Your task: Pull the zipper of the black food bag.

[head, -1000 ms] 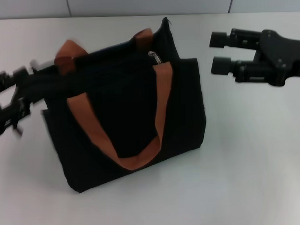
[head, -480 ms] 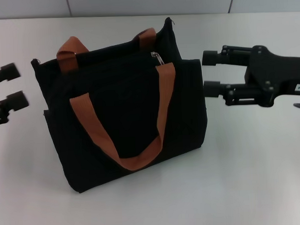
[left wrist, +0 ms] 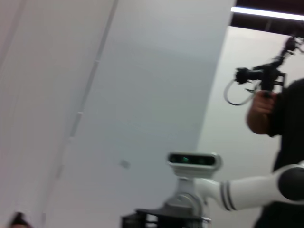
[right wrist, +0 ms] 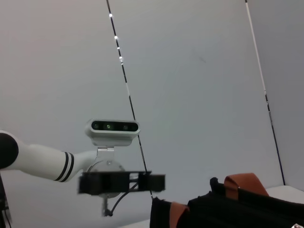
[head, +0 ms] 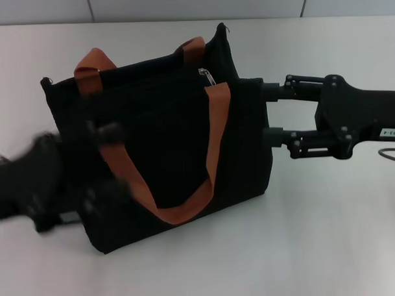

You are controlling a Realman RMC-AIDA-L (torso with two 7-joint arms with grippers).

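The white tabletop (head: 330,234) carries the black food bag (head: 165,149), which stands upright left of the tabletop's middle, its top nearer the far edge and its front face with one orange-brown strap (head: 186,207) looped down toward the near edge. A second orange-brown strap (head: 91,64) rises at the bag's far left top corner. The right gripper (head: 266,113) reaches in from the right edge, lying level, its two fingers spread apart with nothing between them; their tips sit at the bag's right side panel, touching or just beside it. The left gripper (head: 97,161) comes in from the left edge as a dark smear over the bag's lower left front, and it is spread open. The zipper (head: 205,75), a small silver tab, lies on the bag's upper edge near its right end, above and left of the right gripper, apart from both grippers.
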